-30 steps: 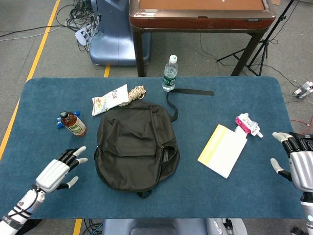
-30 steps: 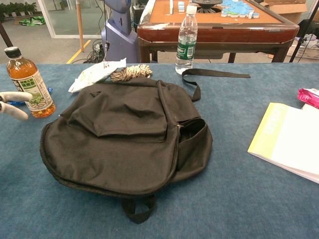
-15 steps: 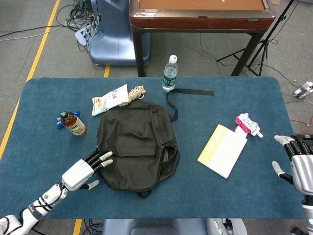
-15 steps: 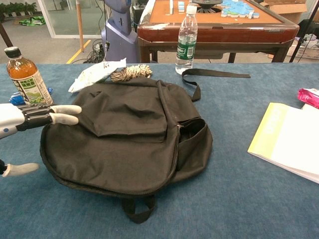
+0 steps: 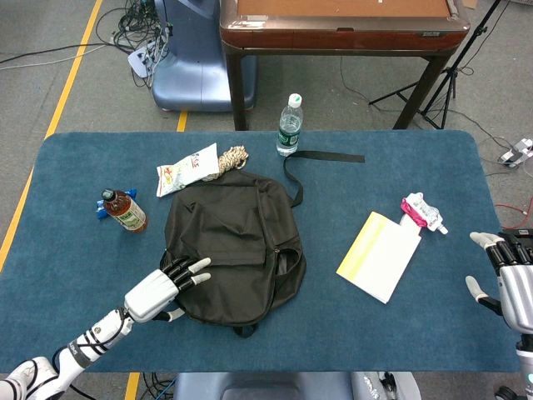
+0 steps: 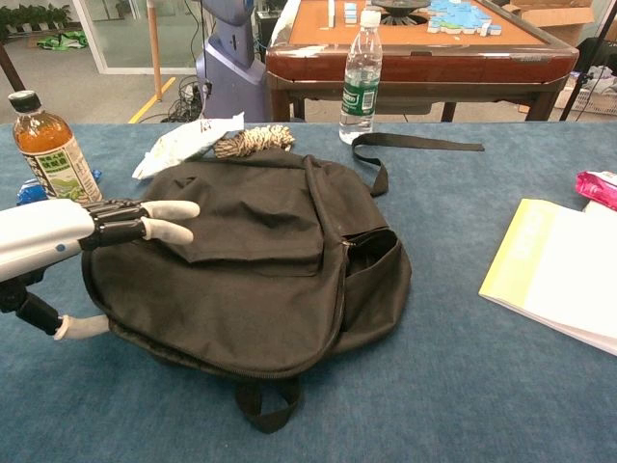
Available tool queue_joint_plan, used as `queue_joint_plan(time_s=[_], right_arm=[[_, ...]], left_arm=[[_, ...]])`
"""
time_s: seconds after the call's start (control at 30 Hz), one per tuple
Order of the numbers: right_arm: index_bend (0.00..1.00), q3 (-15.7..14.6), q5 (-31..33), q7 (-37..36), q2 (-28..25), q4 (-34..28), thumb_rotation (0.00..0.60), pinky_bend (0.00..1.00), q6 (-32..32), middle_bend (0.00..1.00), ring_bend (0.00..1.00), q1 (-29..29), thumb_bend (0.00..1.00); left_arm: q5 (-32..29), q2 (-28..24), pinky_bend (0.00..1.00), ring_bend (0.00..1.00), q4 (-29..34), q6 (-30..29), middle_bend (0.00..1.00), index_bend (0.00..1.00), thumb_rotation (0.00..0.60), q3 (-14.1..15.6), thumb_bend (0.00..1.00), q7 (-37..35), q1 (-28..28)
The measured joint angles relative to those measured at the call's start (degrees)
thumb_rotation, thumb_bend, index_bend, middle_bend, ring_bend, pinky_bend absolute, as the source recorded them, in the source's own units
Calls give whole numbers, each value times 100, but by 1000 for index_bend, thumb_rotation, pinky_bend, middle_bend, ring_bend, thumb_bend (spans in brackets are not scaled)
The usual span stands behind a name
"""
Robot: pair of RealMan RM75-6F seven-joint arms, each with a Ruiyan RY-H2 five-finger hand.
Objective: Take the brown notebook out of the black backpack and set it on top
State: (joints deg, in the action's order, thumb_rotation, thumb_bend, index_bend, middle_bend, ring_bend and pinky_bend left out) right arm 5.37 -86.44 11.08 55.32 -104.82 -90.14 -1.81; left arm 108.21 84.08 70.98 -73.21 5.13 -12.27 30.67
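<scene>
Black backpack (image 5: 234, 246), centre of frame, lying flat on the blue-covered desk (image 5: 75, 167); side pocket gaping at its right edge, strap trailing to the upper right. Brown notebook: none on show (whether it sits inside the backpack cannot be told).

Left hand (image 5: 163, 286), lower left of frame: a second ago it hovered over bare desk well left of the backpack; it has since travelled right, and its fingers (image 6: 164, 220) now reach over the backpack's left edge, spread and holding nothing.

Right hand (image 5: 510, 271), far right edge of frame: fingers apart, nothing held, place all but unchanged.

Other desk contents, none displaced: tea bottle (image 5: 125, 210) at left; snack packet (image 5: 186, 169) and coil of rope (image 5: 234, 157) just above the backpack; water bottle (image 5: 288, 126) at upper centre; yellow-edged booklet (image 5: 379, 255) to the right, pink pouch (image 5: 421, 212) at its upper corner.

Room: grey floor with a yellow line at left, brown wooden table (image 5: 341, 25) behind the desk, blue machine base (image 5: 190, 62) and tangled cables at upper left.
</scene>
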Motion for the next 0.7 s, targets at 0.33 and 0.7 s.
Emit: queue_joint_plan(time_s=[0.33, 0.7], right_arm=[[249, -4, 36, -117, -8, 79, 600, 308, -41, 261, 174, 51, 274], [249, -8, 60, -284, 0, 226, 600, 308, -21, 261, 174, 67, 274]], left_arm=[[-461, 55, 48, 4, 287, 411, 0, 381, 600, -76, 344, -139, 187], [-1045, 53, 48, 18, 725, 664, 51, 606, 600, -244, 721, -286, 245]])
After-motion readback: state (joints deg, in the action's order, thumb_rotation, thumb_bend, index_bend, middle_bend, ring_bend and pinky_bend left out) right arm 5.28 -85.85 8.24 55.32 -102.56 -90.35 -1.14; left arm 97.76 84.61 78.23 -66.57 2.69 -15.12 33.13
